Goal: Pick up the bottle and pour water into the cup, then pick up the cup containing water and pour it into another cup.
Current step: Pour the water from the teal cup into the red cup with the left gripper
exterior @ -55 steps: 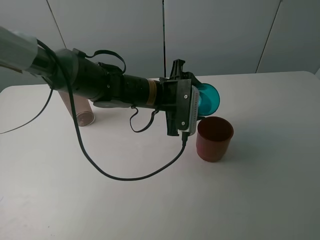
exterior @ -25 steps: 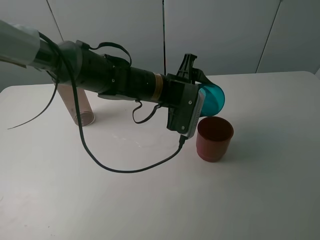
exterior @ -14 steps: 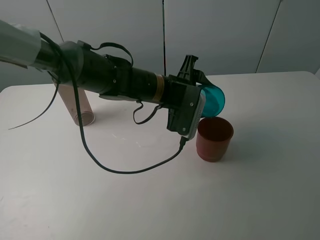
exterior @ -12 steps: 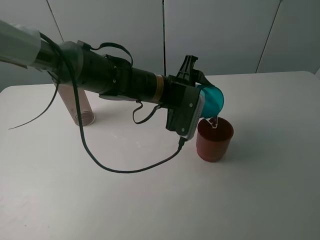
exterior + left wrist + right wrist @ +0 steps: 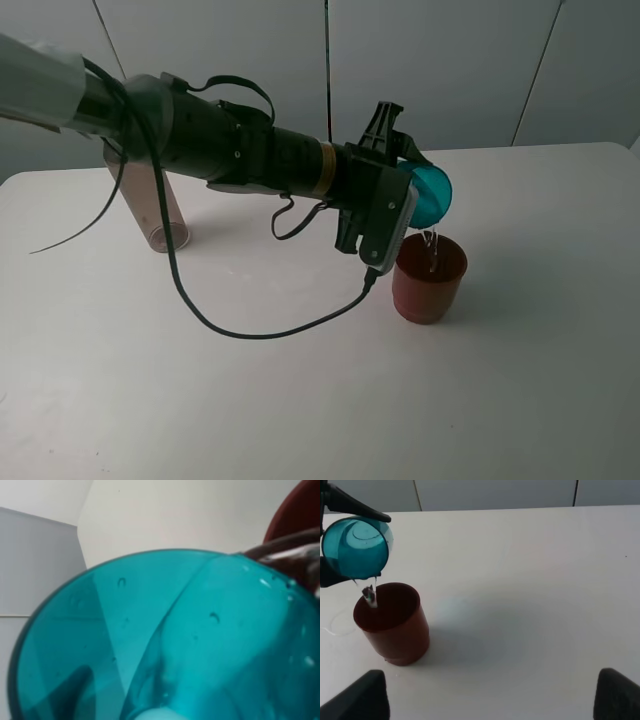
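Observation:
My left gripper is shut on the teal cup and holds it tipped on its side just above the red-brown cup. A thin stream of water falls from the teal rim into the red-brown cup. The teal cup fills the left wrist view, with the red-brown cup's rim beyond it. The right wrist view shows both the teal cup and the red-brown cup from a distance. My right gripper is open and empty. The bottle stands far left, partly behind the left arm.
A black cable hangs from the left arm and loops low over the white table. Grey wall panels rise behind the table's far edge. A faint wet ring marks the table beside the red-brown cup.
The left gripper has shifted slightly right and tipped the teal cup further. Water now streams from it into the red-brown cup, where none fell before.

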